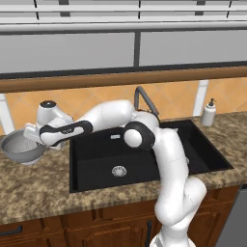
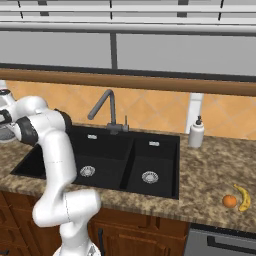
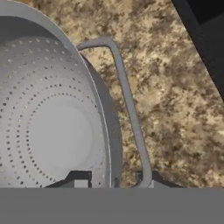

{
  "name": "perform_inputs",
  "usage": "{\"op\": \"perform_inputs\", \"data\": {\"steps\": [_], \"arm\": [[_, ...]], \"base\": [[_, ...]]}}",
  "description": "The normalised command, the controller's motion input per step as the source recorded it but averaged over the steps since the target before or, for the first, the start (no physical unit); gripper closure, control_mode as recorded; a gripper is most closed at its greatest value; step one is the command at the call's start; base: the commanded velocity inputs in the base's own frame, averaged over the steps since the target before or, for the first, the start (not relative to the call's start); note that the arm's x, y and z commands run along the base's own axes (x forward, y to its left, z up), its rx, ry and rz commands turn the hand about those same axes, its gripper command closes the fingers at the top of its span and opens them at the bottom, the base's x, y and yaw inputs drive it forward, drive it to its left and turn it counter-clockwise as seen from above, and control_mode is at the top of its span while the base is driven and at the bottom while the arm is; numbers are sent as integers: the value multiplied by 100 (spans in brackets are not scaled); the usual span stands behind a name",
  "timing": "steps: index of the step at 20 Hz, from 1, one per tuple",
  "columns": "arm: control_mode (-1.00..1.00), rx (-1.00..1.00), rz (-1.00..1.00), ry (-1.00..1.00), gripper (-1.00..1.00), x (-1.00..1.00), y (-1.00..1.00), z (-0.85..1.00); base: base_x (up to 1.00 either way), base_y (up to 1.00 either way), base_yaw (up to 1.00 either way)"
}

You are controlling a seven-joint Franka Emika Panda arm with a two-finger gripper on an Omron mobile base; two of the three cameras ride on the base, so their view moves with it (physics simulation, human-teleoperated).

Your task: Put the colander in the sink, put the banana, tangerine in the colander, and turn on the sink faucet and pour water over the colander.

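Observation:
The colander [image 1: 20,147] [image 3: 57,131], a silver pierced bowl, stands on the granite counter left of the black sink [image 1: 96,144] [image 2: 131,160]. My gripper [image 3: 113,180] [image 1: 34,140] reaches down over its right rim, one finger inside the bowl and the other outside against the thin wire side handle [image 3: 127,96]. The jaws are drawn in on the rim and handle. Far off on the right counter lie the banana [image 2: 244,197] and the tangerine [image 2: 229,201], side by side. Behind the sink rises the dark sink faucet [image 1: 144,99] [image 2: 105,107]; no water runs.
A white soap dispenser [image 1: 209,113] [image 2: 196,134] stands behind the sink's right side. The sink's edge [image 3: 201,39] lies close to the right of the colander. My own arm spans the left basin. A window with blinds is above the tiled backsplash.

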Motion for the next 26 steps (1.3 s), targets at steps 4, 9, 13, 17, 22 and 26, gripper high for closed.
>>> {"op": "perform_inputs", "data": {"steps": [4, 9, 13, 17, 22, 26], "arm": [[-100, -2, -2, -5, 100, -24, -51, 0], [-100, 0, -3, -8, 100, -44, -91, 0], [-100, 0, 0, -10, 100, -72, -100, 0], [-100, 0, -4, -6, 100, -77, -100, 0], [-100, 0, -19, -3, 100, -33, -100, 1], [-100, 0, -31, 0, 100, -2, -100, 0]], "base": [[0, 0, 0], [0, 0, 0], [0, 0, 0], [0, 0, 0], [0, 0, 0], [0, 0, 0]]}}
